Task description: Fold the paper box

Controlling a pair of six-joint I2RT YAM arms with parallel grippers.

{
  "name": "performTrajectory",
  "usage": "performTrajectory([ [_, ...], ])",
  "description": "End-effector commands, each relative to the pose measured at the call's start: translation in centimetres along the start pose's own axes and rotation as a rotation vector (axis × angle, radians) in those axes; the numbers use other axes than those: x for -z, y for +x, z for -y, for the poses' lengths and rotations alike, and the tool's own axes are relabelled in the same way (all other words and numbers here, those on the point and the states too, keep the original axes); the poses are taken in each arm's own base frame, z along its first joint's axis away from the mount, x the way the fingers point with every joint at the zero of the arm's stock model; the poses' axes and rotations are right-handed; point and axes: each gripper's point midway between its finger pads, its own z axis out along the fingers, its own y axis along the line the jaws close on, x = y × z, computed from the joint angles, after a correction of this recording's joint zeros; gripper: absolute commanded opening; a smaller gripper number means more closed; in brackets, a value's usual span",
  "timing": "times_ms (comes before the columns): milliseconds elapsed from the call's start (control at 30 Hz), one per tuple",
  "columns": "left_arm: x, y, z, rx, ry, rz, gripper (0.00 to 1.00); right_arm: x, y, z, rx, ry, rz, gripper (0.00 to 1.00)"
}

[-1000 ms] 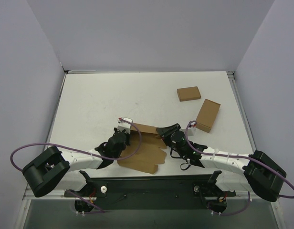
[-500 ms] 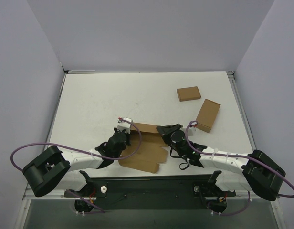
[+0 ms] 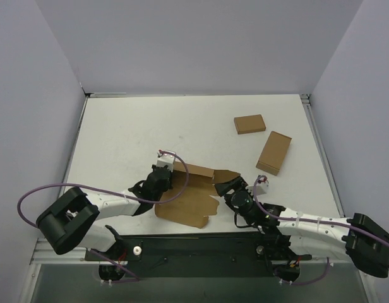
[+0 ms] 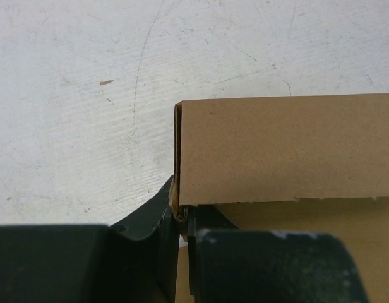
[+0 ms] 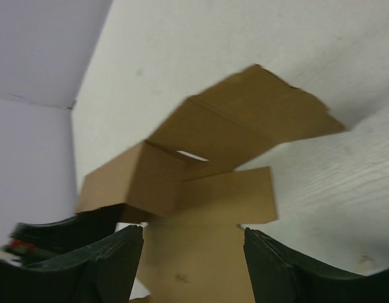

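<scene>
Right gripper [image 3: 225,187] just let go: a moment back it was closed down on the right part of the paper box [image 3: 193,201]. Now its fingers [image 5: 112,255] stand wide, and the arm has pulled back toward the near edge of the table [image 3: 131,132]. In the right wrist view the cardboard lies ahead of and under the gap and is not pinched, though that view is blurred.

A right-side flap [image 3: 227,175] now shows tilted up where the gripper was. It looks part-folded, not tucked.

Left gripper [image 3: 164,178] has crept slightly away from the near edge. Its grip is unchanged: fingers narrow, clamped on the left end of the box's raised back wall [image 4: 276,148], right at the corner.

The box sits at the middle of the table's near edge, between the two grippers. Its back wall is up, and the rest looks mostly flat.

Two small boxes [image 3: 249,124] [image 3: 275,153] sit toward the far right corner. They are well apart from the work and have not moved.

My read is that one crease or press on the right side is done and the right arm is freeing itself to regrasp. The left arm is only anchoring. The fold is at an early-to-middle stage, with the side walls and tabs not yet closed. There is a risk that the released flap springs back flat.
</scene>
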Motion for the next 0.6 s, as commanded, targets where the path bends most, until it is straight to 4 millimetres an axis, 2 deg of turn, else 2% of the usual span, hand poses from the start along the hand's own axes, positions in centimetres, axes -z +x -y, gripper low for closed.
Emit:
performTrajectory([
  [0,0.1,-0.7,0.7,0.069,0.071,-0.009,0.0,-0.6,0.9,3.9,0.107,0.107,0.002,0.66],
  [100,0.3,-1.1,0.7,0.128,0.117,-0.009,0.0,-1.1,1.5,4.6,0.154,0.148,-0.013,0.67],
  [300,0.5,-1.3,0.5,0.153,0.127,-0.003,0.0,-2.4,1.0,4.5,0.153,0.168,-0.006,0.68],
  [433,0.6,-1.3,0.6,0.159,0.136,-0.002,0.0,-3.2,0.8,3.8,0.14,0.154,-0.011,0.67],
  [567,0.5,-1.2,0.4,0.155,0.123,-0.001,0.0,-3.8,1.4,2.0,0.177,0.127,-0.033,0.63],
])
